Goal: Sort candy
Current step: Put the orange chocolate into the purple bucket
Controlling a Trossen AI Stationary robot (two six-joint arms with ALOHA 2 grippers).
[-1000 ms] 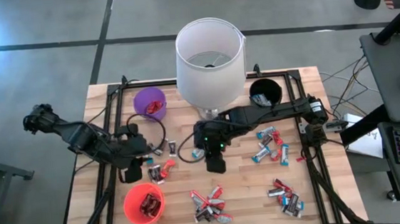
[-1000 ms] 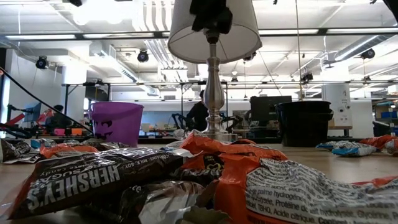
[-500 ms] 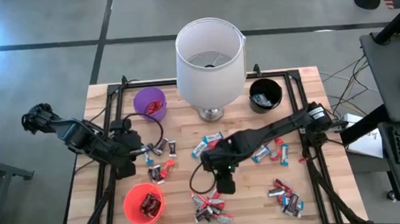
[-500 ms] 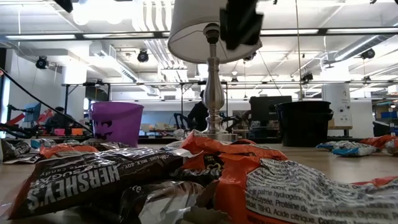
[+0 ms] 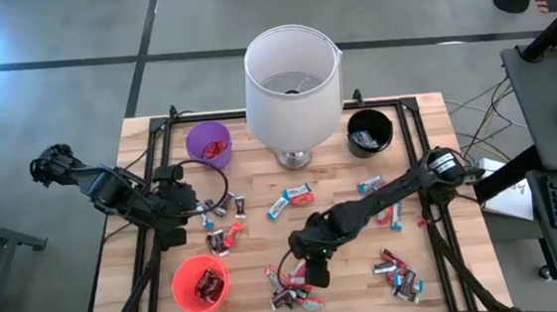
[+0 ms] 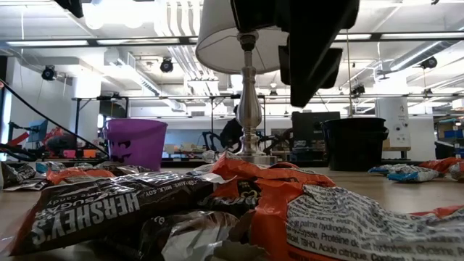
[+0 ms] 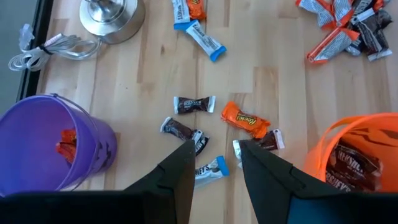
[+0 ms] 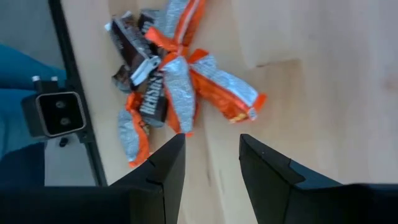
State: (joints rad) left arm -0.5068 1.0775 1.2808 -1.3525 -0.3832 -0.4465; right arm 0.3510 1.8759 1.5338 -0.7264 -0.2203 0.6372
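The right gripper [image 5: 311, 273] hung above a heap of shiny orange, silver and dark brown wrapped candy bars [image 8: 171, 81] at the near edge of the wooden table [image 5: 330, 182]. Its two dark fingers [image 8: 163, 174] stood parted with nothing between them, and the heap lay just ahead of their tips, an orange-wrapped bar [image 8: 227, 99] reaching out nearest to the gap. That posture suggested it was lining up to pick one piece from the heap.

The left gripper [image 5: 173, 234] hovered over a small scatter of loose candy: dark brown bars [image 7: 194, 104], an orange piece [image 7: 245, 118] and a blue-and-white bar [image 7: 208, 171] lying just beyond its fingertips [image 7: 186, 155]. These fingers were also spread and empty. The purple plastic cup [image 7: 50, 146], with red candy inside, sat to one side of them, and the orange plastic cup [image 7: 351, 155], holding dark brown bars, sat to the other, so a grasped piece would need only a short carry to either. More candy lay in clusters farther off [image 5: 377, 203].
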